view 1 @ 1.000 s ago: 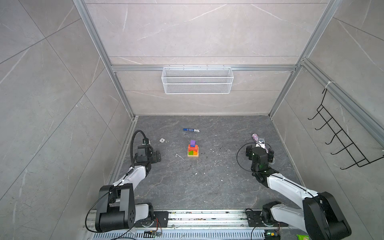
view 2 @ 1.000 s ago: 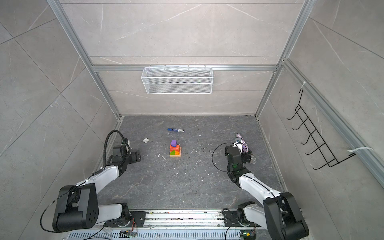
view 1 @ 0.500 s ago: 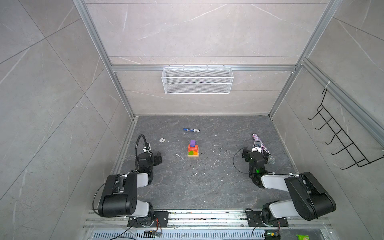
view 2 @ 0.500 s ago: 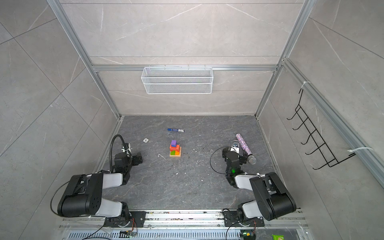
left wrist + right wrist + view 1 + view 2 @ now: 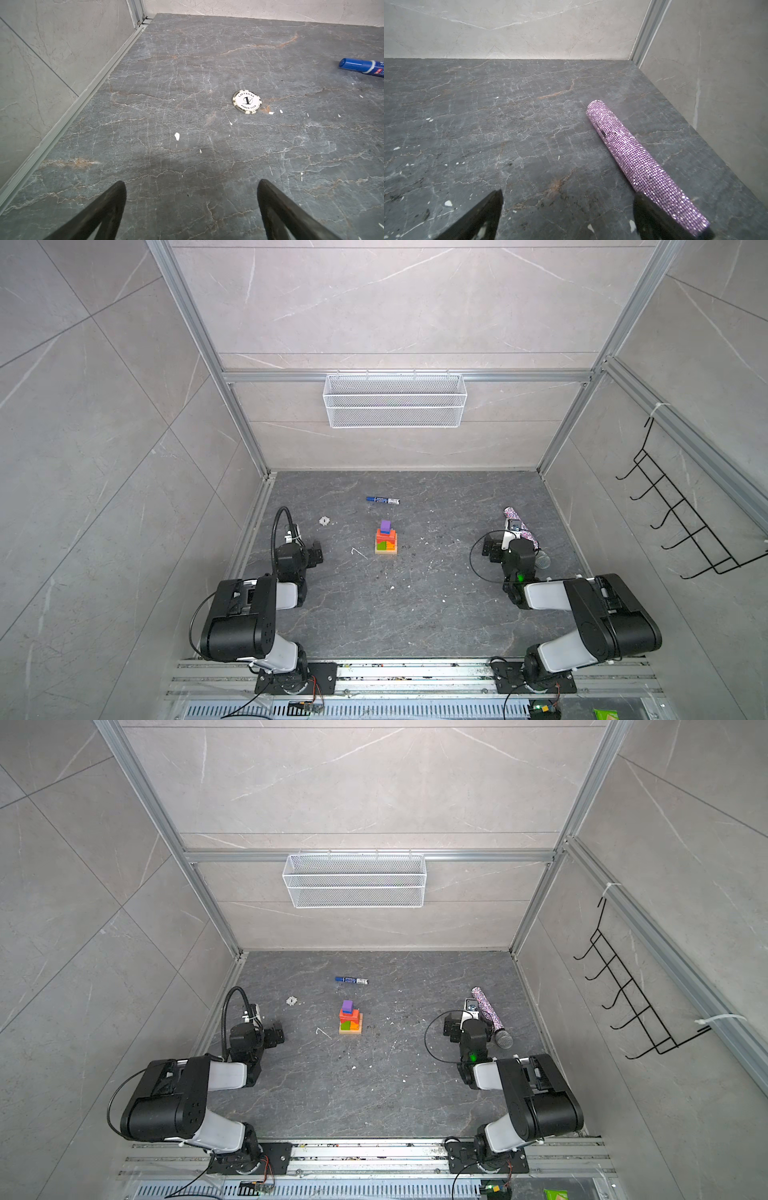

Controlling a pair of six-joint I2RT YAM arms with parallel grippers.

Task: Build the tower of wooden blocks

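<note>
The purple-topped tower (image 5: 386,539) stands well apart between the left tool (image 5: 313,549) and right tool (image 5: 496,547), both seemingly open.

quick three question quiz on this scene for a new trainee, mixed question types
1. True or false: a purple cube tops the tower.
2. Fill in: the poker chip reads LAS ___ POKER CLUB.
3. Which lies nearest the back wall? A) poker chip B) marker pen C) tower

Key: 1 true; 2 Vegas; 3 B
</note>
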